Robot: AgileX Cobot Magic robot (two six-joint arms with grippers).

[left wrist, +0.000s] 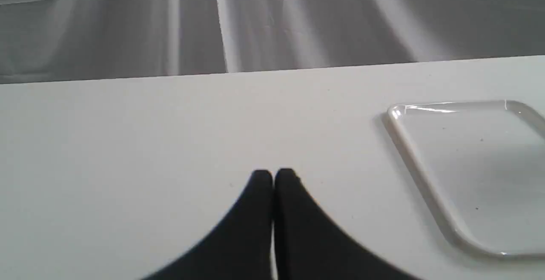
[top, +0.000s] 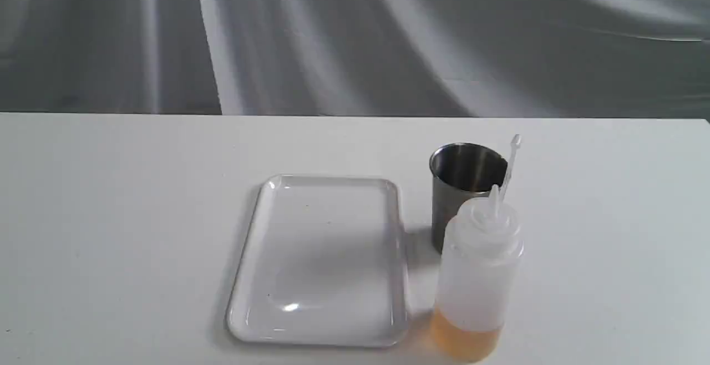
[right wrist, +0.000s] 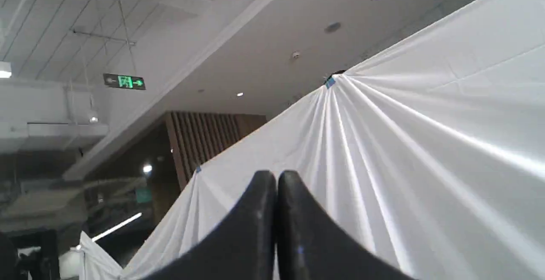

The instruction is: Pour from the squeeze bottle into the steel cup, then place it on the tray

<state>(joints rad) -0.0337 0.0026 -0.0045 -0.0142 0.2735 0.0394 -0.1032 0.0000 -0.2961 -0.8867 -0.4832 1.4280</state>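
Note:
The squeeze bottle (top: 477, 276) stands upright near the table's front, translucent white with amber liquid at its bottom and its cap strap sticking up. Just behind it stands the steel cup (top: 463, 187), upright. The white tray (top: 321, 259) lies flat to their left, with nothing on it. Neither gripper shows in the exterior view. In the left wrist view my left gripper (left wrist: 273, 177) is shut and holds nothing, well above bare table, with the tray (left wrist: 468, 173) off to one side. My right gripper (right wrist: 276, 178) is shut and holds nothing, pointing up at the white drape and ceiling.
A grey-white cloth backdrop (top: 355, 37) hangs behind the table's far edge. The white table top (top: 111, 232) spreads wide to the left of the tray and to the right of the bottle. The right wrist view shows a ceiling, a green exit sign (right wrist: 124, 81) and a draped sheet.

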